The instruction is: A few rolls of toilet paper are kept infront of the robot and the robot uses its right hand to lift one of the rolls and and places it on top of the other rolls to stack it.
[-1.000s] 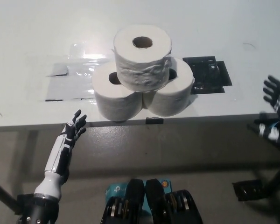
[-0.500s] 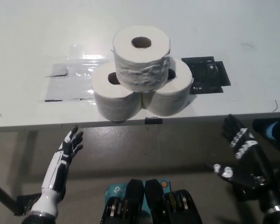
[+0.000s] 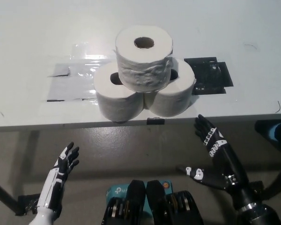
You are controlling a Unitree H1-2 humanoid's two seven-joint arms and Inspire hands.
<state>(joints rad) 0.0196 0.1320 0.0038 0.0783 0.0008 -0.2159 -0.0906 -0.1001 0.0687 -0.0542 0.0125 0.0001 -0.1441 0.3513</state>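
Three white toilet paper rolls stand near the front edge of the white table [image 3: 28, 42]. The left roll [image 3: 117, 96] and the right roll [image 3: 175, 91] sit side by side, and the top roll [image 3: 144, 56] rests upright across both. My black right hand [image 3: 215, 154] hangs below the table edge at the lower right, open, fingers spread, holding nothing. My white left hand [image 3: 61, 176] is low at the lower left, also open and empty. Neither hand touches a roll.
A black square patch [image 3: 210, 75] lies on the table to the right of the rolls. Clear tape or plastic film [image 3: 68, 82] covers the table to their left. A small black clip [image 3: 154, 121] sits on the front edge.
My right hand has dropped from the table's right edge and swung inward below the front edge. My left hand has sunk lower. The rolls have not moved.
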